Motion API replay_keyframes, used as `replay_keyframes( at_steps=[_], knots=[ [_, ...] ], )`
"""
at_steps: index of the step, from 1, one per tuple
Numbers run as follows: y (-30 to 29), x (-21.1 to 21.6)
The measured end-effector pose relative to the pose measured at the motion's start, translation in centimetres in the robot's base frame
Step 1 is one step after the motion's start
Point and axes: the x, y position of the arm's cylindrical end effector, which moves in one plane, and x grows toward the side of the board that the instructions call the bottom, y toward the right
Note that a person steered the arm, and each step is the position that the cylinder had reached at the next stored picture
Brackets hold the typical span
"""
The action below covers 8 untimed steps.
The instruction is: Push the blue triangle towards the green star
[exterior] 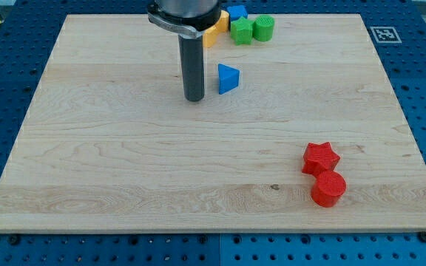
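Several blocks lie on a pale wooden board (pixel 124 170) set on a blue perforated bench (pixel 420 44). My tip (pixel 194 98) stands on the board in its upper half, a little left of the middle. The blue triangle (pixel 228 78) lies just to the tip's right, near it but with a narrow gap between them, so no contact is seen. The rod carries no jaws, so nothing is gripped or held.

At the board's top edge, right of the rod's collar, sits a tight cluster. The green star (pixel 241 31) is in it, up and slightly right of the blue triangle and well apart from it. A green cylinder (pixel 263 28) touches the star on its right side. A blue block (pixel 237 12) lies just behind the star at the very edge; its shape cannot be made out with confidence. A yellow block (pixel 215 32) sits to the star's left, partly hidden by the collar, shape unclear.

Near the board's bottom right corner, a red star (pixel 320 157) and a red cylinder (pixel 328 188) lie touching, the cylinder nearer the bottom edge.
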Motion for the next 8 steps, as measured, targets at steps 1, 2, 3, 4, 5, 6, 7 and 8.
replay_keyframes(
  at_steps=[1,2,3,4,5,6,7,8],
  knots=[
    [1.4,-1.7],
    [3.4,-2.5],
    [3.4,-1.9],
    [3.4,0.4],
    [3.4,0.6],
    [3.4,0.6],
    [4.4,0.6],
    [6.3,0.6]
  ],
)
